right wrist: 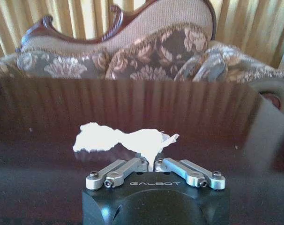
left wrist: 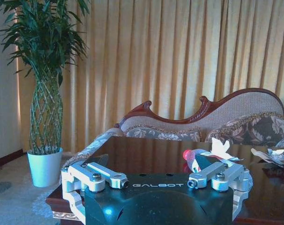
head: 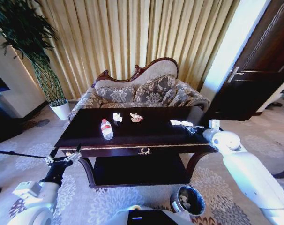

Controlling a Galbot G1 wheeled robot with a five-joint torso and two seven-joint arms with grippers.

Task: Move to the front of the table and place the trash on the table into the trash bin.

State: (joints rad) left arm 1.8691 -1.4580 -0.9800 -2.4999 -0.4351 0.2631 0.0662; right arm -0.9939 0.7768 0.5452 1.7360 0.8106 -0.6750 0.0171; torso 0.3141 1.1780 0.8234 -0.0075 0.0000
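Round metallic bin at the robot's base, glossy dark table beyond it.

The right gripper is low over the table's right end, its metal jaws nipped onto the trailing edge of a flat, ragged white paper. The left gripper hangs off the table's front-left corner, jaws spread and empty. Mid-table lies a clear plastic bottle with a red-and-white label; behind it are two small crumpled scraps. A floral, carved-frame sofa stands behind the table.
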